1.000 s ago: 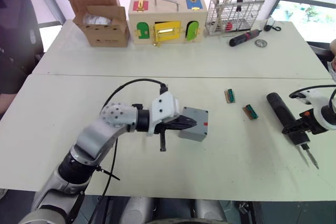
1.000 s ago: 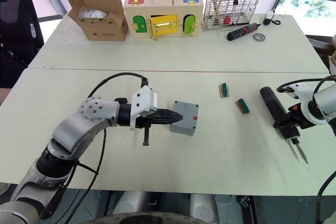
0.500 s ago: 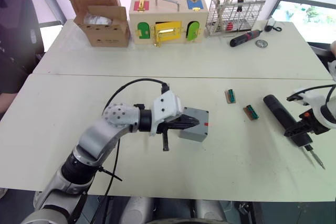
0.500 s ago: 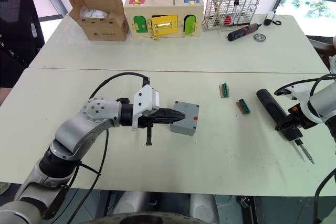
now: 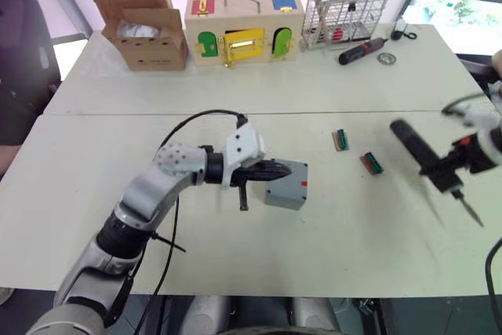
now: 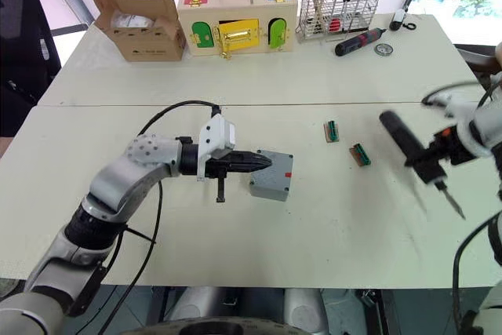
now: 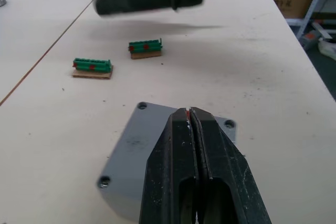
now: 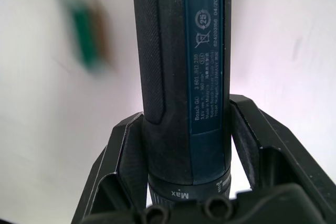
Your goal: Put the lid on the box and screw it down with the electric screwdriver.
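The small grey box (image 5: 287, 184), with a red mark on its side, sits mid-table with the grey lid (image 7: 137, 145) lying on top, its corner screw holes showing. My left gripper (image 5: 274, 171) is shut, its fingers (image 7: 173, 150) pressed together, and hovers above the lid, holding nothing. To the right, my right gripper (image 5: 453, 167) is shut on the dark electric screwdriver (image 5: 420, 154), its fingers (image 8: 122, 150) on either side of the barrel (image 8: 184, 51). The tool hangs above the table, slanted, with its metal bit (image 5: 471, 212) pointing toward the front edge.
Two green terminal blocks (image 5: 341, 140) (image 5: 372, 164) lie between the box and the screwdriver. Along the far edge stand a cardboard box (image 5: 137, 17), a wooden box with coloured doors (image 5: 243, 29) and a wire rack (image 5: 345, 5). A red-and-black screwdriver (image 5: 362, 50) lies there too.
My right gripper has lifted the electric screwdriver off the table, and it is moving. The left gripper stays shut above the lid. The camera has shifted slightly.
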You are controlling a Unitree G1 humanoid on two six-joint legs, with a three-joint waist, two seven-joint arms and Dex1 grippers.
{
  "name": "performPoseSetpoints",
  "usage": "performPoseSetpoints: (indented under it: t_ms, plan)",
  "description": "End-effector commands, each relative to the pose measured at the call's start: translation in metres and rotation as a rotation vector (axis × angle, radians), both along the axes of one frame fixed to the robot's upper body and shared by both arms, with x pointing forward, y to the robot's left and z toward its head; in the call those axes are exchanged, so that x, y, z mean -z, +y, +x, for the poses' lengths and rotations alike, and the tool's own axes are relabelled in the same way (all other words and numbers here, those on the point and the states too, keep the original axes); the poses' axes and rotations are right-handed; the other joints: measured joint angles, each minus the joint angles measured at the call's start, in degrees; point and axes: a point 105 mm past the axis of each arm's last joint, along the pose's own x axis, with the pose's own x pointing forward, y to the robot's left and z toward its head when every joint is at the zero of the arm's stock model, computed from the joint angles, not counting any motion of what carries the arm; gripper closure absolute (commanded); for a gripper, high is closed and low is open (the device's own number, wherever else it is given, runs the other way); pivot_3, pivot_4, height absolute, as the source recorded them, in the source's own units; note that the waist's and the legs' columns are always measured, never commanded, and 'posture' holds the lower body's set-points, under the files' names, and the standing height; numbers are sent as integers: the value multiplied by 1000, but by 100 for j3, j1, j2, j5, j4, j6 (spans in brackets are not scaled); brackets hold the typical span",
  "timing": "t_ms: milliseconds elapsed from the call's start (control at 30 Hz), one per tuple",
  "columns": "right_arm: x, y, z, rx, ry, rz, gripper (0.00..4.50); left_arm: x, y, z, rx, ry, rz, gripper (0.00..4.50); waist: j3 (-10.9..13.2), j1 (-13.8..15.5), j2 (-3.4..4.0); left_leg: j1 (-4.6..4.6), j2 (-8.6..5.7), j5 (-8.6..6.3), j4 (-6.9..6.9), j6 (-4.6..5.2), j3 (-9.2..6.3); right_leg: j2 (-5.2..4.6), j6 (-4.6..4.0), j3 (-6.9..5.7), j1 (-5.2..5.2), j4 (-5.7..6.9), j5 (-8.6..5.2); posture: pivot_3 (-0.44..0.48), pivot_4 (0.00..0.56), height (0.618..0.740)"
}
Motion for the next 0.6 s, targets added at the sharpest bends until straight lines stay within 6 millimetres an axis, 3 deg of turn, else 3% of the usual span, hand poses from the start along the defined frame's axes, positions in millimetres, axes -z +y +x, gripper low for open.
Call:
performPoseSetpoints:
  t_ms: [33, 167, 267, 400, 500, 600]
  plan:
    - [-70, 21, -3, 65, -274, 224, 2552, -14, 4, 9, 18, -32, -41, 4500, 0, 19, 0, -9, 0, 0, -2, 0, -1, 0, 0, -1, -9, 2, 0, 0, 150, 737]
    - [-105, 46, -6, 54, -561, 488, 2552, -18, 4, 16, 41, -23, -42, 4500, -2, 22, -8, -73, -5, 1, 14, -2, -16, -4, -1, -13, -62, 12, 2, 0, 150, 737]
    - [-124, 73, -20, 23, -942, 649, 2552, -22, 6, 22, 50, -11, -46, 4500, -3, 13, -9, -73, -7, 2, 28, -2, -10, -6, -1, -12, -62, 25, 3, 0, 150, 737]
    - [-113, 115, -48, 113, -1223, 766, 2552, -25, 8, 23, 85, 28, -35, 4500, -7, 9, -4, -77, -8, 12, 31, -17, -17, -8, 2, -13, -102, 120, 2, 0, 150, 737]
    - [-104, 149, -65, 125, -1318, 717, 2552, -22, 10, 22, 122, 33, 10, 4500, -10, -16, -2, -75, -24, 13, 42, -20, -41, -10, -2, -9, -118, 191, 4, 0, 150, 737]
    - [-94, 174, -68, 77, -1354, 630, 2552, -21, 10, 20, 154, 32, 42, 4500, -11, -48, -4, -71, -29, 14, 45, -19, -39, -12, -2, -4, -114, 191, 4, 0, 150, 737]
